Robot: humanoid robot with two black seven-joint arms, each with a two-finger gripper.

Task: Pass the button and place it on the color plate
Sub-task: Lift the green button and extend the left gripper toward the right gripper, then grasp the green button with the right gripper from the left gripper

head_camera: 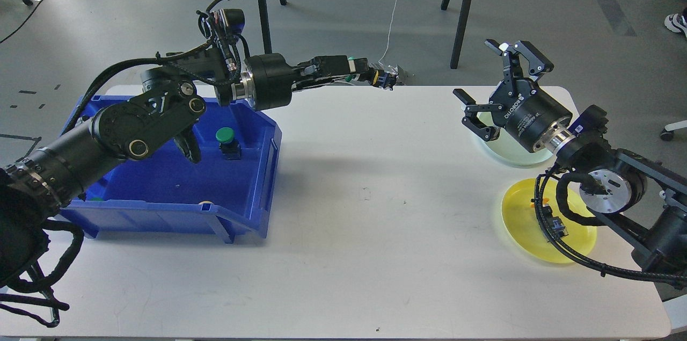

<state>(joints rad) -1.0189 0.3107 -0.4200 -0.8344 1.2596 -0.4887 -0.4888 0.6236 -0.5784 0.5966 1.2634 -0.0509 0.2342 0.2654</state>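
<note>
My left gripper [369, 73] reaches over the table's back edge near the middle. It is shut on a green-capped button [383, 79] with a dark body, held in the air. My right gripper [491, 83] is open and empty, above the left rim of the pale green plate [518, 154], with its jaws facing the left gripper. A gap of air lies between the two grippers. The yellow plate [523, 225] lies at the right front with a dark button [554, 225] on it. Another green button [226, 137] stands in the blue bin [265, 169].
The bin stands on the left of the white table [365, 233], partly under my left arm. Small orange [205, 202] and green [96, 198] caps show at its front wall. Black stand legs [263, 8] and a white cable [394, 13] are on the floor behind.
</note>
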